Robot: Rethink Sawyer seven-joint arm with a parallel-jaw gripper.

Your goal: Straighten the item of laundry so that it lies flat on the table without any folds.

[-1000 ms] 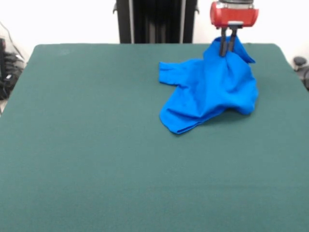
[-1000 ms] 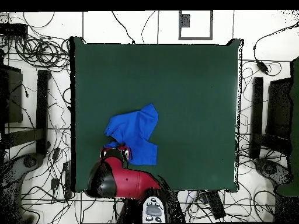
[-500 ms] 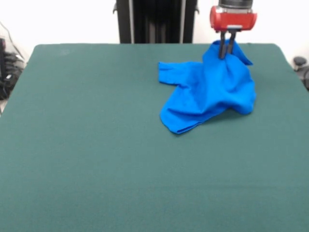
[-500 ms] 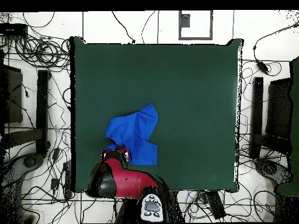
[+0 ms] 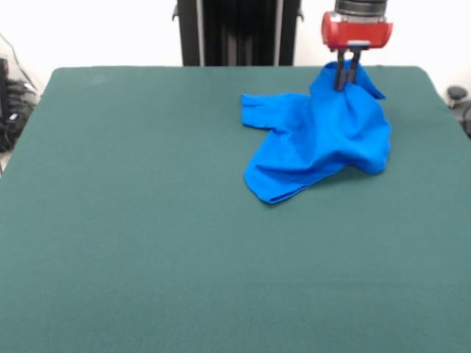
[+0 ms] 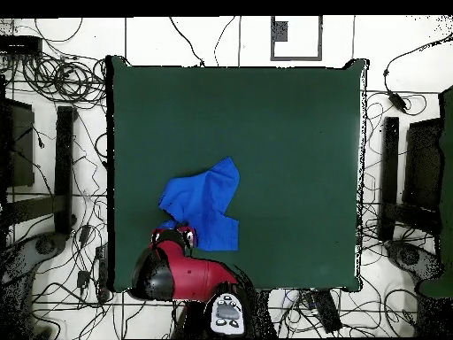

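Note:
The item of laundry (image 5: 316,140) is a bright blue T-shirt, crumpled and folded over itself at the far right of the table (image 5: 147,220). One part is pulled up into a peak. My gripper (image 5: 344,84) is shut on that peak, its two dark fingers close together under the red head. In the overhead view the item of laundry (image 6: 205,202) lies near the table's (image 6: 283,133) lower left edge, and the gripper (image 6: 175,235) sits over its lower left corner.
Cables and dark stands (image 6: 62,168) surround the table on the floor in the overhead view. A black column (image 5: 237,33) stands behind the table's far edge.
The gripper has lowered slightly with the cloth's peak still pinched. The shirt's spread on the table has barely altered.

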